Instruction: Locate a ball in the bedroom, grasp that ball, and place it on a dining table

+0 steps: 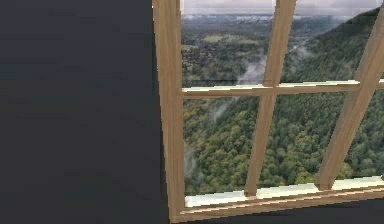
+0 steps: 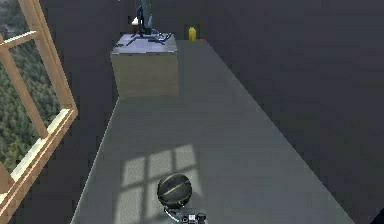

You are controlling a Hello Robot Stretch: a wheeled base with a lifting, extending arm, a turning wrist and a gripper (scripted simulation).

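A dark round ball [image 2: 175, 188] shows low in the arm side view, just left of the middle, with grey floor behind it. Directly below it, at the bottom edge, is the gripper [image 2: 186, 214], dark with small white marks. The ball is at the gripper's far end, but I cannot tell whether the gripper holds it or whether it lies on the floor.
A wood-framed window [image 1: 265, 110] over forested hills takes up the forward view's right, with a dark wall [image 1: 75, 110] to its left. In the arm side view the window [image 2: 30, 110] stands at the left. A boxy cabinet [image 2: 147, 68] carrying dark items and a small yellow thing [image 2: 193, 33] stand far out. Grey floor [image 2: 220, 130] runs between dark walls.
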